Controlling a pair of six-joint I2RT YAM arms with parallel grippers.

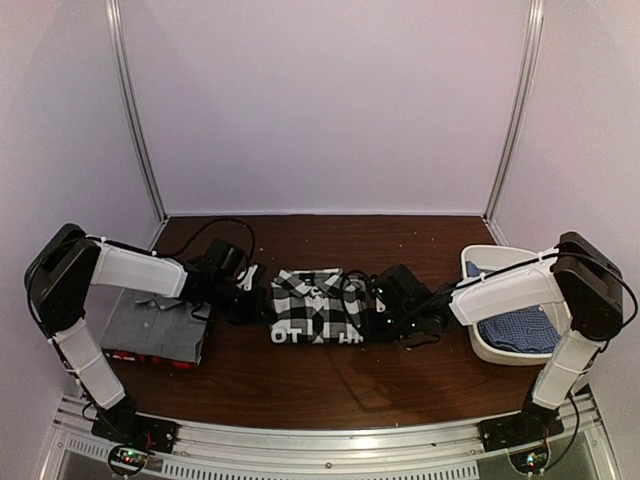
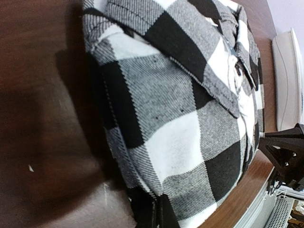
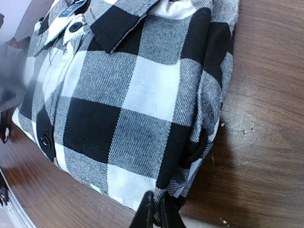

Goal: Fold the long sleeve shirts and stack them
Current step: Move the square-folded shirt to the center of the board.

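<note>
The black-and-white check shirt (image 1: pixel 312 305) lies folded at the middle of the table, collar toward the far side. My left gripper (image 1: pixel 256 300) is shut on its left edge; in the left wrist view the fingers (image 2: pixel 158 204) pinch the cloth (image 2: pixel 180 118). My right gripper (image 1: pixel 376 312) is shut on its right edge; in the right wrist view the fingers (image 3: pixel 156 199) pinch a fold of the shirt (image 3: pixel 133 95). The grey shirt (image 1: pixel 150 322) lies folded at the left on top of the red-black shirt (image 1: pixel 150 356). The blue fine-checked shirt (image 1: pixel 520 328) lies in the tub.
The white oval tub (image 1: pixel 500 262) stands at the right, just behind the right arm; its rim also shows in the left wrist view (image 2: pixel 289 80). The brown table (image 1: pixel 330 385) runs to a metal rail at the near edge. White walls close the back and sides.
</note>
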